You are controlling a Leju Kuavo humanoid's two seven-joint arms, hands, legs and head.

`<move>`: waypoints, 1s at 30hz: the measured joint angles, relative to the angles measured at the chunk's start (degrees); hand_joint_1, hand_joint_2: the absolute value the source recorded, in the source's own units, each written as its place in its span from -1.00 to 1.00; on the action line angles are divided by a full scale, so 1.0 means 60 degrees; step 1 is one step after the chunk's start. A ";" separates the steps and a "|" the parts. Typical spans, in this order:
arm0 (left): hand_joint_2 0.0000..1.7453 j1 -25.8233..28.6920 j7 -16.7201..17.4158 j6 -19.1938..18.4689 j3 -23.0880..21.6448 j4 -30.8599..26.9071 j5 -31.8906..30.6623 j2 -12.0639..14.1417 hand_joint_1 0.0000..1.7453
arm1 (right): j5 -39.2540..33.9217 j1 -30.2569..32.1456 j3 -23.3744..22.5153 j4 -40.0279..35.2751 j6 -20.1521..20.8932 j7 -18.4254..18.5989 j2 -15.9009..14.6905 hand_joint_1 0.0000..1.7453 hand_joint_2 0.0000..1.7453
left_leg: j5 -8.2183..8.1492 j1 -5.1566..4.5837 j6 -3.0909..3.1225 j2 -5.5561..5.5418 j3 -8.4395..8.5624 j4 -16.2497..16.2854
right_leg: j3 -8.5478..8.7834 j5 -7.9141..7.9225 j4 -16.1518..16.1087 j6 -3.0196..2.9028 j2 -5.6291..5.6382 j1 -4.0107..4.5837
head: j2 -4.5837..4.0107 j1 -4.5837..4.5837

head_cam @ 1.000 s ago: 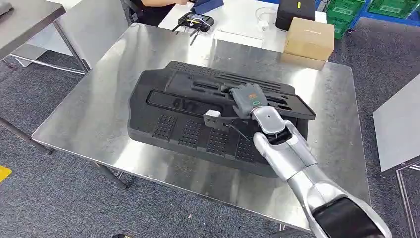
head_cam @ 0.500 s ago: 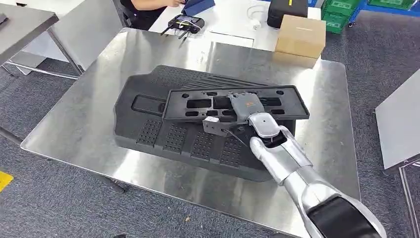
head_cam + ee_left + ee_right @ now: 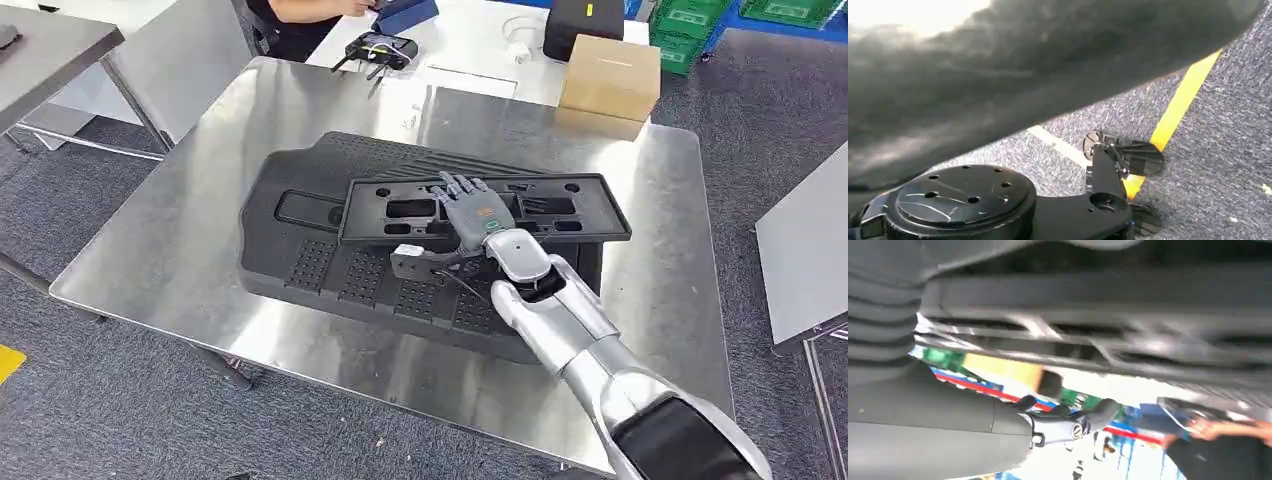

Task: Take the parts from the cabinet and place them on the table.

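We are at the placing step: our right hand [image 3: 478,215] lies with fingers spread on the flat black panel [image 3: 560,215], which rests on the larger black part [image 3: 300,255] on the worktop [image 3: 180,220]. Next, lift clear.

Bright overhead light glares off the steel table [image 3: 180,230]; both wrist views are blurred.

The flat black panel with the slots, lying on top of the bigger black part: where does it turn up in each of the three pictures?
Head view: the slotted panel lies mid-frame across the large black part, under the right hand.
Left wrist view: not in it.
Right wrist view: the blurred dark slotted band across the picture seems to be it, seen close.
Shared landmark: the cardboard box, a tan blur in the right wrist view.
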 joint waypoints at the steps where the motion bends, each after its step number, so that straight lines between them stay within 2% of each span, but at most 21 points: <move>1: -1.00 0.0004 -0.0007 0.0004 0.0000 0.0000 0.0029 -0.0004 -1.00 | -0.0036 -0.0001 0.0083 -0.0166 0.0000 -0.0015 0.0025 -1.00 -1.00 | 0.0000 -0.0009 0.0001 -0.0002 0.0000 0.0001 | 0.0004 0.0000 -0.0001 0.0000 -0.0005 -0.0006 | 0.0000 -0.0007; 3: -1.00 0.0007 -0.0018 0.0000 0.0000 0.0000 0.0083 -0.0004 -1.00 | -0.0047 0.0010 0.0240 -0.0530 0.0000 -0.0022 0.0047 -1.00 -1.00 | -0.0002 -0.0031 0.0006 -0.0005 -0.0003 0.0010 | 0.0008 0.0002 -0.0004 0.0003 -0.0008 -0.0023 | 0.0000 -0.0004; 4: -1.00 0.0009 -0.0018 0.0000 0.0000 0.0000 0.0084 0.0007 -1.00 | -0.0051 0.0006 0.0328 -0.0692 0.0007 -0.0022 0.0066 -1.00 -1.00 | -0.0056 -0.0069 0.0097 -0.0014 -0.0037 0.0109 | 0.0016 0.0020 -0.0030 0.0047 -0.0013 -0.0092 | 0.0000 -0.0007; 8: -1.00 0.0028 -0.0018 -0.0004 0.0000 0.0000 0.0098 0.0004 -1.00 | -0.0043 -0.0002 0.0572 -0.1182 0.0022 -0.0022 0.0102 -1.00 -1.00 | 0.0024 -0.0077 0.0273 -0.0003 0.0020 0.0044 | 0.0074 0.0072 -0.0059 0.0175 -0.0003 -0.0051 | 0.0000 -0.0029; 9: -1.00 0.0027 -0.0018 -0.0007 0.0000 0.0000 0.0102 -0.0025 -1.00 | -0.0047 0.0001 0.0604 -0.1270 0.0022 -0.0018 0.0091 -1.00 -1.00 | 0.0131 0.0071 0.0307 0.0065 0.0150 -0.0115 | -0.0034 -0.0057 0.0050 0.0153 -0.0022 -0.0050 | 0.0000 -0.0007; 10: -1.00 0.0027 -0.0018 -0.0007 0.0004 0.0000 0.0109 -0.0025 -1.00 | -0.0044 -0.0017 0.0622 -0.1321 0.0025 -0.0011 0.0084 -1.00 -1.00 | 0.0172 0.0049 0.0347 0.0061 0.0167 -0.0162 | -0.0119 -0.0285 0.0320 0.0140 -0.0029 -0.0043 | 0.0000 -0.0004; 11: -1.00 0.0025 -0.0022 -0.0007 0.0004 0.0000 0.0109 -0.0025 -1.00 | -0.0044 -0.0034 0.0644 -0.1354 0.0026 -0.0011 0.0077 -1.00 -1.00 | 0.0183 0.0059 0.0361 0.0071 0.0151 -0.0161 | -0.0358 -0.0620 0.0936 0.0101 -0.0029 -0.0056 | 0.0000 0.0022; 12: -1.00 0.0027 -0.0022 -0.0007 0.0004 0.0000 0.0109 -0.0029 -1.00 | -0.0043 -0.0020 0.0663 -0.1369 0.0029 -0.0007 0.0065 -1.00 -1.00 | 0.0189 0.0059 0.0359 0.0075 0.0138 -0.0160 | -0.0691 -0.0986 0.1776 0.0086 -0.0029 -0.0079 | 0.0000 0.0029; 13: -1.00 0.0033 -0.0018 -0.0007 0.0004 0.0007 0.0109 -0.0029 -1.00 | -0.0043 0.0007 0.0688 -0.1373 0.0029 -0.0007 0.0044 -1.00 -1.00 | 0.0202 0.0060 0.0354 0.0077 0.0118 -0.0158 | -0.1015 -0.1298 0.2576 0.0098 -0.0032 -0.0105 | 0.0000 0.0022; 14: -1.00 0.0036 -0.0018 -0.0011 0.0004 0.0018 0.0109 -0.0029 -1.00 | -0.0043 0.0036 0.0721 -0.1373 0.0033 -0.0007 0.0033 -1.00 -1.00 | 0.0225 0.0084 0.0326 0.0079 0.0094 -0.0152 | -0.1228 -0.1462 0.3149 0.0180 -0.0034 -0.0141 | 0.0000 0.0022; 15: -1.00 0.0041 -0.0018 -0.0011 0.0004 0.0029 0.0109 -0.0029 -1.00 | -0.0043 0.0056 0.0750 -0.1373 0.0036 -0.0007 0.0000 -1.00 -1.00 | 0.0246 0.0116 0.0293 0.0078 0.0076 -0.0150 | -0.1166 -0.1420 0.3124 0.0287 -0.0036 -0.0174 | 0.0000 0.0025; 16: -1.00 0.0044 -0.0018 -0.0011 0.0004 0.0047 0.0109 -0.0029 -1.00 | -0.0043 0.0061 0.0776 -0.1373 0.0040 -0.0007 -0.0022 -1.00 -1.00 | 0.0268 0.0156 0.0257 0.0077 0.0051 -0.0139 | -0.0870 -0.1235 0.2656 0.0436 -0.0043 -0.0217 | 0.0000 0.0033; 18: -1.00 0.0046 -0.0022 -0.0015 0.0004 0.0066 0.0116 -0.0036 -1.00 | -0.0050 0.0043 0.0808 -0.1416 0.0044 0.0007 -0.0026 -1.00 -1.00 | 0.0286 0.0270 0.0161 0.0076 -0.0014 -0.0079 | 0.0100 -0.0712 0.1001 0.0740 -0.0114 -0.0330 | 0.0000 0.0029; 21: -1.00 0.0046 -0.0022 -0.0015 0.0004 0.0066 0.0116 -0.0036 -1.00 | -0.0050 0.0043 0.0808 -0.1416 0.0044 0.0007 -0.0026 -1.00 -1.00 | 0.0286 0.0270 0.0161 0.0076 -0.0014 -0.0079 | 0.0100 -0.0712 0.1001 0.0740 -0.0114 -0.0330 | 0.0000 0.0029; 23: -1.00 0.0046 -0.0022 -0.0015 0.0004 0.0066 0.0123 -0.0036 -1.00 | -0.0051 0.0040 0.0812 -0.1423 0.0044 0.0007 -0.0026 -1.00 -1.00 | 0.0286 0.0280 0.0146 0.0077 -0.0024 -0.0067 | 0.0209 -0.0667 0.0822 0.0769 -0.0127 -0.0342 | 0.0000 0.0029; 24: -1.00 0.0055 -0.0047 -0.0011 0.0004 0.0047 0.0179 0.0029 -1.00 | -0.0065 -0.0004 0.0841 -0.1456 0.0044 0.0011 -0.0026 -1.00 -1.00 | 0.0261 0.0212 -0.0017 0.0066 -0.0148 0.0041 | 0.0747 -0.0585 0.0143 0.0818 -0.0165 -0.0333 | 0.0000 0.0146; 25: -1.00 0.0081 -0.0076 -0.0007 0.0004 0.0069 0.0226 -0.0015 -1.00 | -0.0109 0.0003 0.0903 -0.1504 0.0044 0.0047 -0.0062 -1.00 -1.00 | 0.0331 0.0233 -0.0184 0.0026 -0.0180 0.0137 | 0.0530 -0.0560 0.0322 0.0550 -0.0062 -0.0266 | 0.0000 0.0124; 26: -1.00 0.0140 -0.0080 -0.0004 0.0004 0.0073 0.0262 -0.0022 -1.00 | -0.0142 -0.0001 0.0929 -0.1533 0.0036 0.0069 -0.0062 -1.00 -1.00 | 0.0218 0.0314 -0.0282 0.0036 -0.0249 0.0220 | 0.0443 -0.0464 0.0309 0.0322 -0.0060 -0.0346 | 0.0000 0.0102; 27: -1.00 0.0158 -0.0080 -0.0004 0.0004 0.0073 0.0270 -0.0018 -1.00 | -0.0156 -0.0002 0.0940 -0.1610 0.0015 0.0084 -0.0055 -1.00 -1.00 | -0.0345 0.0300 -0.0239 0.0045 -0.0447 0.0731 | 0.0379 -0.0403 0.0313 0.0217 -0.0058 -0.0307 | 0.0000 0.0029; 28: -1.00 0.0159 -0.0080 -0.0004 0.0004 0.0073 0.0277 -0.0018 -1.00 | -0.0164 -0.0003 0.0954 -0.1660 -0.0021 0.0134 -0.0058 -1.00 -1.00 | -0.0905 0.0285 -0.0224 0.0030 -0.0744 0.1526 | 0.0311 -0.0350 0.0315 0.0106 -0.0061 -0.0268 | 0.0000 -0.0010; 30: -1.00 0.0165 -0.0091 -0.0004 0.0004 0.0073 0.0306 -0.0018 -1.00 | -0.0135 0.0030 0.0972 -0.1773 -0.0116 0.0251 -0.0069 -1.00 -1.00 | -0.1691 0.0276 -0.0214 0.0008 -0.1326 0.3185 | 0.0143 -0.0248 0.0326 -0.0043 -0.0071 -0.0151 | 0.0000 -0.0033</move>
